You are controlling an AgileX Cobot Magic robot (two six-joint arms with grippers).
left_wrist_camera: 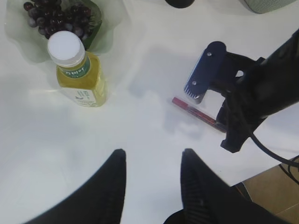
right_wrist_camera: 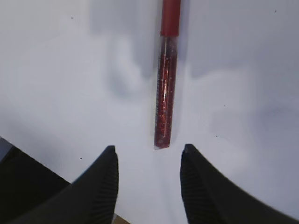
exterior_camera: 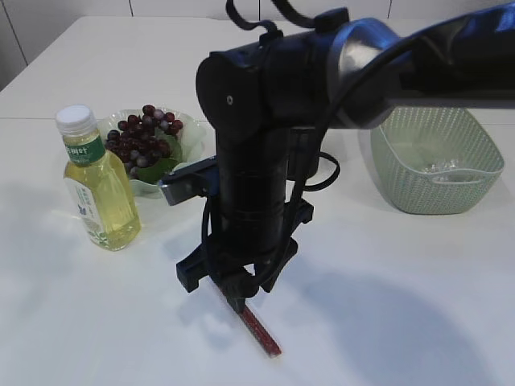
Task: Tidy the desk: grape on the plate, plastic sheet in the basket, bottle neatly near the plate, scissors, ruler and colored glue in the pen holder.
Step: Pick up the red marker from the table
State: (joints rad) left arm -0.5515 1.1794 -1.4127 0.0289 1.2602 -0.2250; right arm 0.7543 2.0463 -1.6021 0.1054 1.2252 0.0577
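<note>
Both fingers sets spread, empty | bottle [exterior_camera: 95,181] label green-white, writing unreadable

arm [exterior_camera: 249,137]: black, glossy | cables: black, looped | gripper [right_wrist_camera: 148,179]: black fingers

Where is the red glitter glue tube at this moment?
The glue tube lies flat on the white table, near the front centre of the exterior view, directly below the open right gripper, apart from the bottle.

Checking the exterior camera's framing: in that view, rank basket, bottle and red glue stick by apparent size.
1. basket
2. bottle
3. glue stick, partly hidden by the right arm

The basket sits farther back, so it truly is largest.
</note>
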